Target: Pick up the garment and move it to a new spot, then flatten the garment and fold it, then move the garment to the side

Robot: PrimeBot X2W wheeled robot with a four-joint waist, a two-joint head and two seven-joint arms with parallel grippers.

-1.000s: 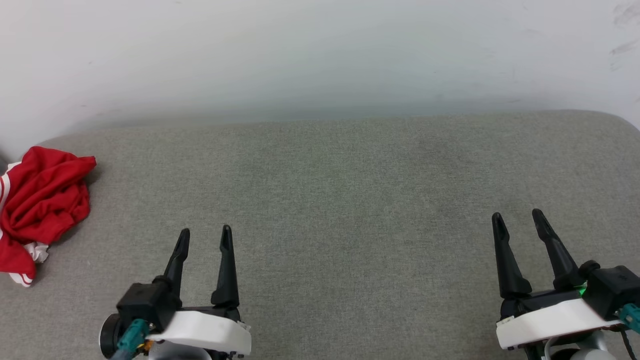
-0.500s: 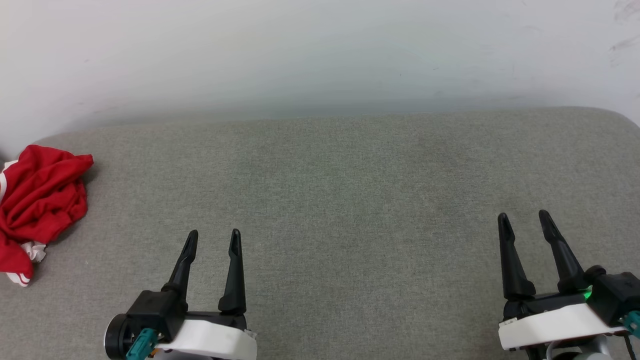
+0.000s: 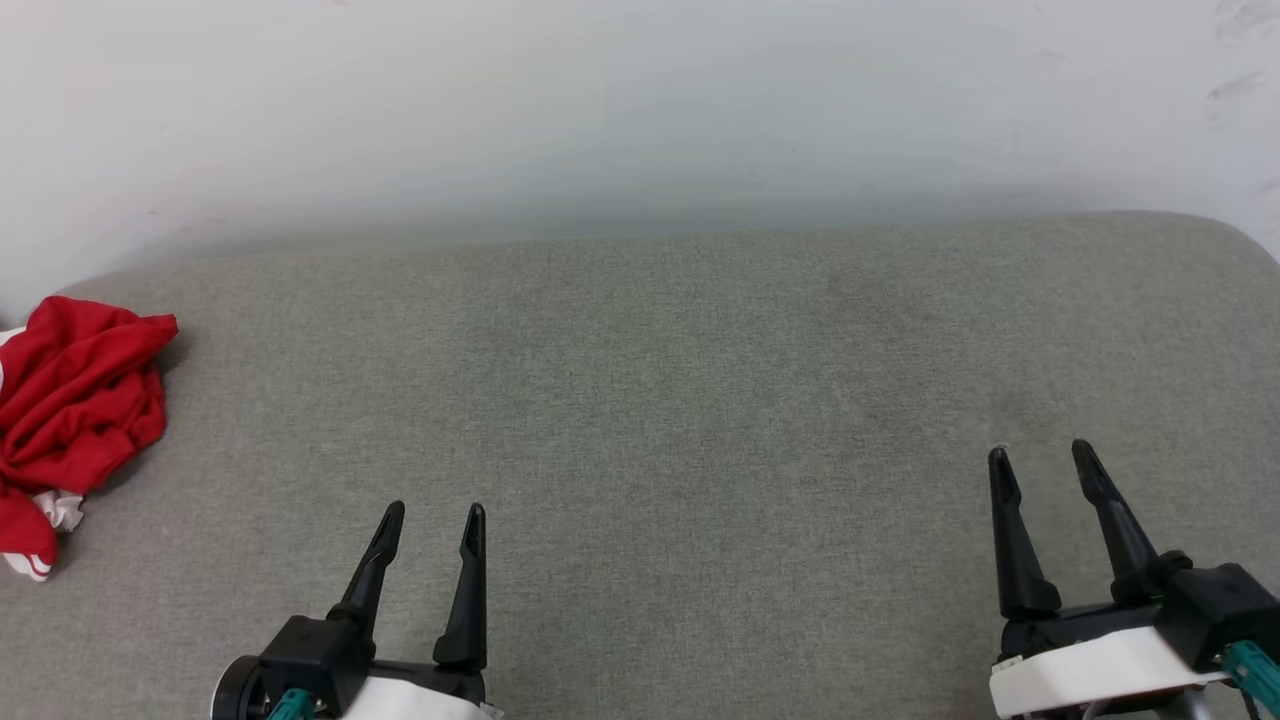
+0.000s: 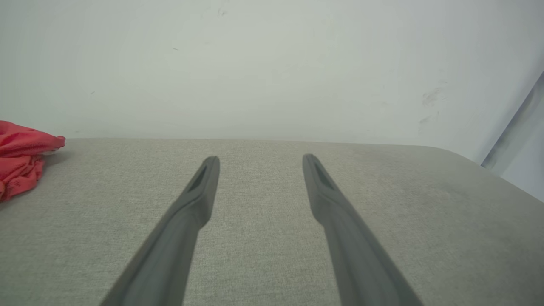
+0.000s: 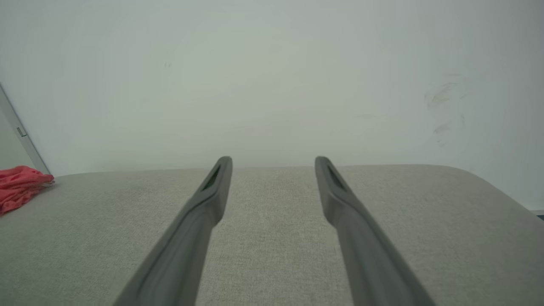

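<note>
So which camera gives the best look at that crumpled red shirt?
The head view: the garment lies crumpled at the left of the grey surface, white trim visible. Both wrist views catch it side-on, cut off at their left edges.

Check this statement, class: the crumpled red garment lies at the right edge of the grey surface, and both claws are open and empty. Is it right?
No. The head view shows the garment at the left edge of the grey surface, not the right. The rest holds: the left claw and the right claw are open and empty.
</note>
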